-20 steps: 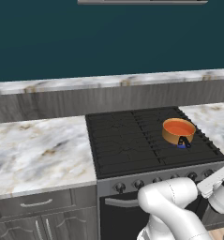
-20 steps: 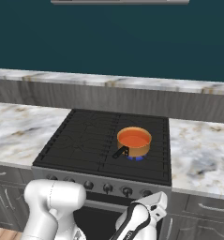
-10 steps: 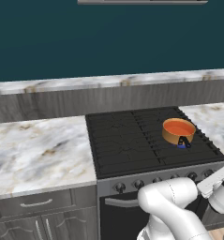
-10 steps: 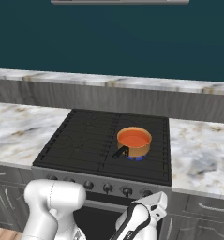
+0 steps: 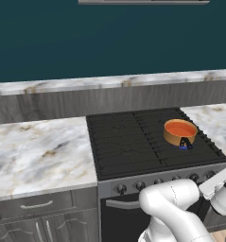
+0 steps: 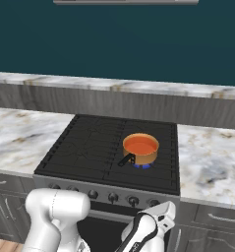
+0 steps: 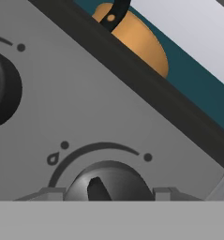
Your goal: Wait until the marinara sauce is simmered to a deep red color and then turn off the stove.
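No movement; tool [image 7: 108, 197] astride a stove [image 5: 133, 142] knob [image 7: 107, 182], grip state unclear.

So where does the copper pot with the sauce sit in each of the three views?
Left base view: the copper pot sits right of centre on the stove, on its right-hand burner.
Right base view: just right of centre, its dark handle pointing lower left.
Hand view: top centre, above the stove's grey front panel.
Shared landmark: the pot's dark handle.

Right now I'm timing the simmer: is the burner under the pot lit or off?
Lit: a small blue flame shows beneath the copper pot on the stove.
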You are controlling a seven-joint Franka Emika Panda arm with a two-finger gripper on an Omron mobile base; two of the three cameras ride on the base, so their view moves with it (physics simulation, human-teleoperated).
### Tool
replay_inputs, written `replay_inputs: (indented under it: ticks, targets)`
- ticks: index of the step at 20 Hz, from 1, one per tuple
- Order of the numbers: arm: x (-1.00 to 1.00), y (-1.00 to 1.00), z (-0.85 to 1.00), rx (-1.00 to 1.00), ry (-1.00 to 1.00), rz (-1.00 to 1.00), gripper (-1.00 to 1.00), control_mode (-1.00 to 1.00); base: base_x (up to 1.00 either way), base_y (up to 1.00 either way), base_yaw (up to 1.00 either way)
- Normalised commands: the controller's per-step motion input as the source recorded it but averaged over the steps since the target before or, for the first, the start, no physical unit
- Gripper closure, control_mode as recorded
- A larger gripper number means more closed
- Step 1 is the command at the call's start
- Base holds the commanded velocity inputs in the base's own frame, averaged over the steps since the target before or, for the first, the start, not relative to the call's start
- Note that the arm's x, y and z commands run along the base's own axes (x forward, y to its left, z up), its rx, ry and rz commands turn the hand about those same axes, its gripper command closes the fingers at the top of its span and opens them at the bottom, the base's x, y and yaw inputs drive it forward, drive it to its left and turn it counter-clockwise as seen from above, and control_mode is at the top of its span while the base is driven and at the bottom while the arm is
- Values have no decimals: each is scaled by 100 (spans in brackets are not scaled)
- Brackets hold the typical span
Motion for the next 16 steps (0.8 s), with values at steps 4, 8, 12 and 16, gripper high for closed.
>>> replay_inputs:
  ticks: [4,8,12,16]
  targets:
    - [0,0,0,0,0,0,100,-100,0,0,0]
    - [0,0,0,0,0,0,100,-100,0,0,0]
    - [0,0,0,0,0,0,100,-100,0,0,0]
    - [0,0,0,0,0,0,100,-100,0,0,0]
